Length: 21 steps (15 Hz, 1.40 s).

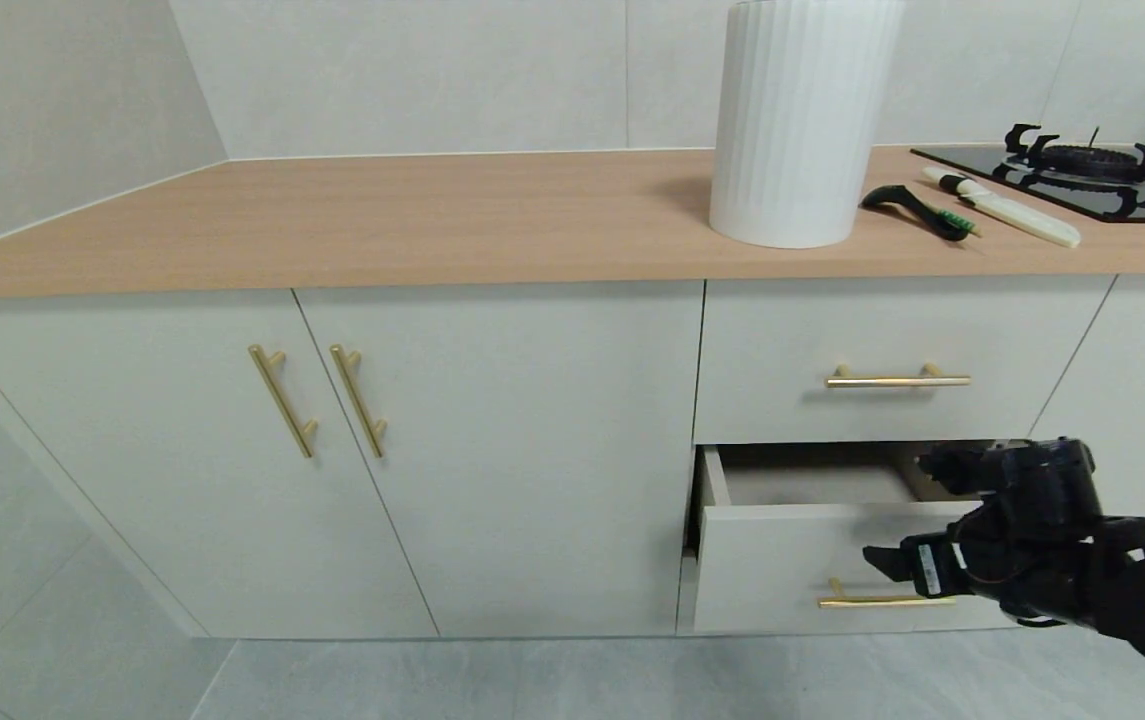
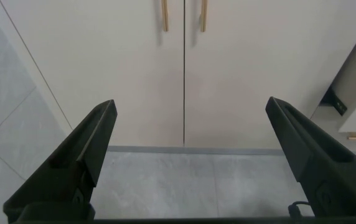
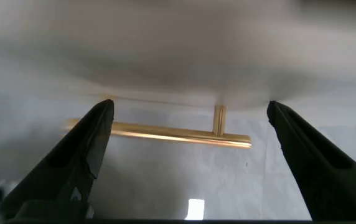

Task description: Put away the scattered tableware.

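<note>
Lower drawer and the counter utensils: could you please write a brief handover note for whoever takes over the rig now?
Left end effector: open, empty, low before the cabinet doors.
Right end effector: open, empty, at the handle of the lower drawer, not gripping it.
Black-handled tool and white knife lie on the countertop, right of the white container.
Done: lower drawer partly open.
Left: move both utensils into storage, probably that drawer, then close it.
</note>
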### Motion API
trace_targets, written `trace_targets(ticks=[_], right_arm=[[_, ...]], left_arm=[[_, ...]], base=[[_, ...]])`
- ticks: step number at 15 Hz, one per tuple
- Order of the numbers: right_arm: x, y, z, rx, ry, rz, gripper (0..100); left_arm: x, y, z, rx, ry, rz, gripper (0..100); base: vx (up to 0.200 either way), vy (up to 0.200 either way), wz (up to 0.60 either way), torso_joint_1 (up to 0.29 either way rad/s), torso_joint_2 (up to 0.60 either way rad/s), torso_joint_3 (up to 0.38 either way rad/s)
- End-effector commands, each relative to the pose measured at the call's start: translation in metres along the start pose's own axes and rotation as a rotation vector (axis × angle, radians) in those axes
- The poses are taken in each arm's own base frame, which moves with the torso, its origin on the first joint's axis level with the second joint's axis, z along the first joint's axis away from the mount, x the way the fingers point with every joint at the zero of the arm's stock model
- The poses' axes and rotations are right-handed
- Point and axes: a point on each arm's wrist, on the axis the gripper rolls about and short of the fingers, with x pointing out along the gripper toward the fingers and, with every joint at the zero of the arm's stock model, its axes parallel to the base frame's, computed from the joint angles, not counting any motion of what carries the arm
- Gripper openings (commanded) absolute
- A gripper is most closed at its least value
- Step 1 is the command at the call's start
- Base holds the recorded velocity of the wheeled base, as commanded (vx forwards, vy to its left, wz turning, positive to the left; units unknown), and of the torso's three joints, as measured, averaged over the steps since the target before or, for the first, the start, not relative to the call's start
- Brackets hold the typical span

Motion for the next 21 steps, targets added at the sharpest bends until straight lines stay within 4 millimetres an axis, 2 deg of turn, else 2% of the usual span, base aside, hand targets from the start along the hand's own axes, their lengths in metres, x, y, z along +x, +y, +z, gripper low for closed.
trace_targets(ticks=[1, 3, 4, 6, 7, 8, 9, 11, 18, 21], right_arm=[[-0.090, 0.010, 0.038, -0.025, -0.183, 0.079, 100], [-0.096, 0.016, 0.040, -0.032, -0.210, 0.101, 100], [-0.090, 0.017, 0.040, -0.030, -0.198, 0.102, 100], [-0.058, 0.022, 0.037, -0.019, -0.192, 0.092, 100], [-0.050, 0.023, 0.036, -0.006, -0.194, 0.088, 100], [-0.025, 0.026, 0.031, 0.026, -0.193, 0.056, 100], [-0.009, 0.027, 0.027, 0.035, -0.196, 0.025, 100], [0.012, 0.028, 0.018, 0.053, -0.198, -0.015, 100], [0.005, 0.028, 0.016, 0.046, -0.162, -0.012, 100], [-0.007, 0.026, 0.019, 0.039, -0.133, -0.008, 100]], left_arm=[[0.000, 0.000, 0.000, 0.000, 0.001, 0.001, 100], [0.000, 0.000, 0.000, 0.000, 0.001, 0.001, 100], [0.000, 0.000, 0.000, 0.000, 0.001, 0.001, 100], [0.000, 0.000, 0.000, 0.000, 0.001, 0.001, 100], [0.000, 0.000, 0.000, 0.000, 0.001, 0.001, 100], [0.000, 0.000, 0.000, 0.000, 0.001, 0.001, 100], [0.000, 0.000, 0.000, 0.000, 0.001, 0.001, 100], [0.000, 0.000, 0.000, 0.000, 0.001, 0.001, 100], [0.000, 0.000, 0.000, 0.000, 0.001, 0.001, 100], [0.000, 0.000, 0.000, 0.000, 0.001, 0.001, 100]], base=[[0.000, 0.000, 0.00, 0.000, 0.00, 0.000], [0.000, 0.000, 0.00, 0.000, 0.00, 0.000], [0.000, 0.000, 0.00, 0.000, 0.00, 0.000], [0.000, 0.000, 0.00, 0.000, 0.00, 0.000], [0.000, 0.000, 0.00, 0.000, 0.00, 0.000], [0.000, 0.000, 0.00, 0.000, 0.00, 0.000], [0.000, 0.000, 0.00, 0.000, 0.00, 0.000], [0.000, 0.000, 0.00, 0.000, 0.00, 0.000], [0.000, 0.000, 0.00, 0.000, 0.00, 0.000], [0.000, 0.000, 0.00, 0.000, 0.00, 0.000]])
